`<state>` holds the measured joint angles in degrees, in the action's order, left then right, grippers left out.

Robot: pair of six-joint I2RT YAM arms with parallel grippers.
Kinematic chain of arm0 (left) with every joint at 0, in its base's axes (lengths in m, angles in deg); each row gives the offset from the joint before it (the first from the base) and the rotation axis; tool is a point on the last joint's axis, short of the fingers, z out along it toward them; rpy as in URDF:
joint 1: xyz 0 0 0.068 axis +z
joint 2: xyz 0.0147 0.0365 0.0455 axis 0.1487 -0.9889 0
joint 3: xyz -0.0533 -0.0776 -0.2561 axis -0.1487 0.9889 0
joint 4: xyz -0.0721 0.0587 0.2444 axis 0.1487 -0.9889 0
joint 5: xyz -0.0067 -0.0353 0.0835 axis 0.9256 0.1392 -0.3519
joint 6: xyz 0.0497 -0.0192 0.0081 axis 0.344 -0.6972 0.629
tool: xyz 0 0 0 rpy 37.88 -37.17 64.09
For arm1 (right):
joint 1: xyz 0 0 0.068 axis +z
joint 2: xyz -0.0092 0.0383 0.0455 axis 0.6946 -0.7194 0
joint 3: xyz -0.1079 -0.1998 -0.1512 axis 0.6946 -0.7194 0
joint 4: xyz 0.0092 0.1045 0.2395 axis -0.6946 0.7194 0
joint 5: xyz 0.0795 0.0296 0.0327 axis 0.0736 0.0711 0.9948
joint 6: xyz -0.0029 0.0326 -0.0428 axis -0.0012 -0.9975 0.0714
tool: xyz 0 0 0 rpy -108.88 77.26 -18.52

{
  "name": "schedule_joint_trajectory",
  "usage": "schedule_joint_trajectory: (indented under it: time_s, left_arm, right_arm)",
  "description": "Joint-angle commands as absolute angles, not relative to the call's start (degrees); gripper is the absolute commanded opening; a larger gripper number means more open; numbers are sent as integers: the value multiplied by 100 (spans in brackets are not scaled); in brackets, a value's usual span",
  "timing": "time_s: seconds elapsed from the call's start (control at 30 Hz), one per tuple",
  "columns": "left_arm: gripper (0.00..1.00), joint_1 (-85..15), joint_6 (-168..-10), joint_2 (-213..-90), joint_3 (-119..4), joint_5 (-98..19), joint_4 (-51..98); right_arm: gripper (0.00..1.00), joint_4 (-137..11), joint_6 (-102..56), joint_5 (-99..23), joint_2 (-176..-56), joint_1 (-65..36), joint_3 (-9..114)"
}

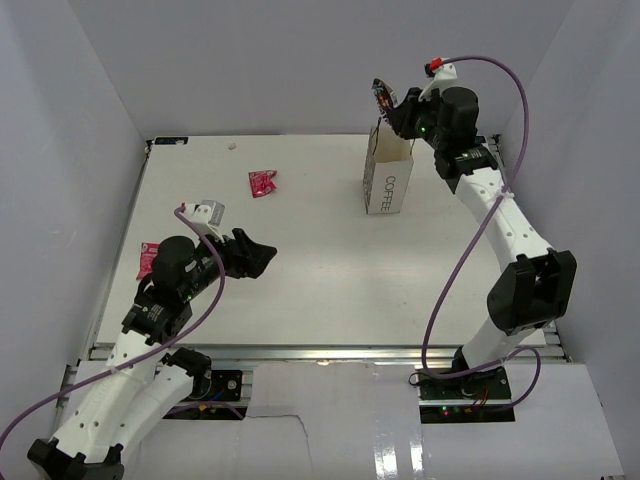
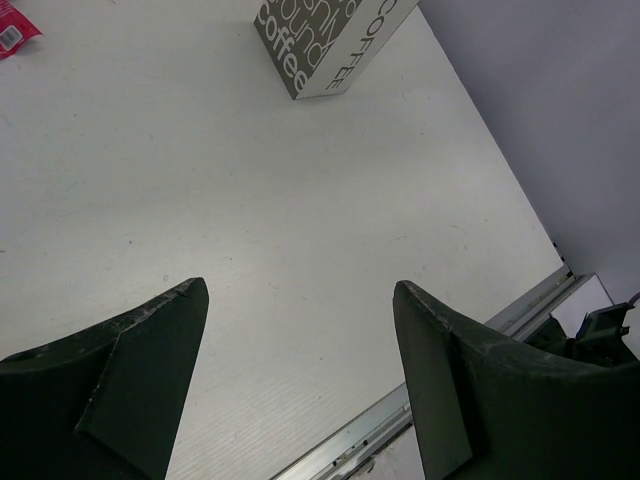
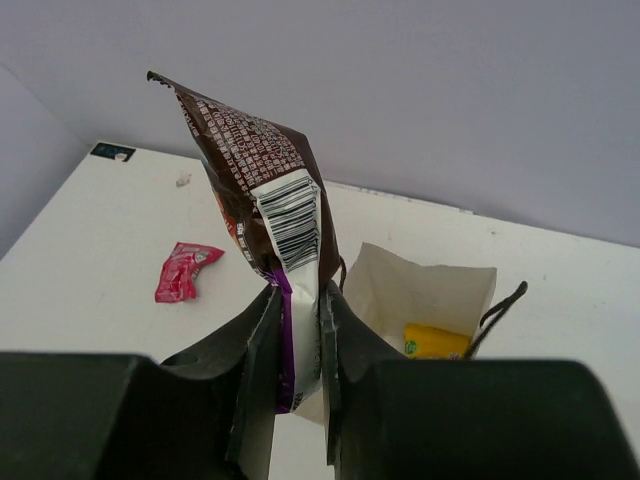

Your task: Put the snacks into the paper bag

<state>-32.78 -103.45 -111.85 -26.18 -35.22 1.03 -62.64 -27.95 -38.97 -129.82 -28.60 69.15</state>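
R gripper (image 1: 392, 108) is upper right in the top view, just above the mouth of the white COFFEE paper bag (image 1: 388, 180). Its jaws are nearly closed, pinching the purple-and-dark wrapper (image 3: 270, 170) by its lower edge. Most of the pkt stands up clear of the fingers, barcode toward the wrist cam. The edge grip is prob. so it falls free once the jaws part. The bag stands upright w/ top open, and one yellow snack (image 3: 437, 342) already lies inside, lower right of the wrist view. There the opening sits right of the wrapper, so it looks not quite over the mouth; a small shift seems needed before release.

L gripper (image 1: 255, 258), centre left, has jaws wide apart w/ nothing in them, over bare table (image 1: 320, 260). Two pink-red wrappers are out on the table: one (image 1: 263, 183) upper centre-left, one (image 1: 146, 260) at the left edge. The L side looks better placed for both.
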Motion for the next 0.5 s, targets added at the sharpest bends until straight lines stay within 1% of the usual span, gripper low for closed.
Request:
schedule_joint_trajectory:
  time_s: [0.0,0.3,0.37,0.4,0.47]
  left_arm:
    - [85,-3272,-10357,-11160,-2583,-3583,63]
    - [85,-3272,-10375,-11151,-2557,-3592,81]
    - [85,-3272,-10366,-11159,-2566,-3600,72]
    - [85,-3272,-10357,-11168,-2566,-3600,80]
    - [85,-3272,-10357,-11151,-2575,-3618,80]
  right_arm:
    - [8,-6909,-2885,-3830,-12643,-2888,7086]
    - [8,-6944,-2982,-4297,-12774,-2932,6814]
    - [10,-6961,-2939,-4306,-12827,-2932,6735]
    - [15,-6987,-2921,-4314,-12836,-2932,6656]
    - [20,-7023,-2886,-4288,-12845,-2932,6594]
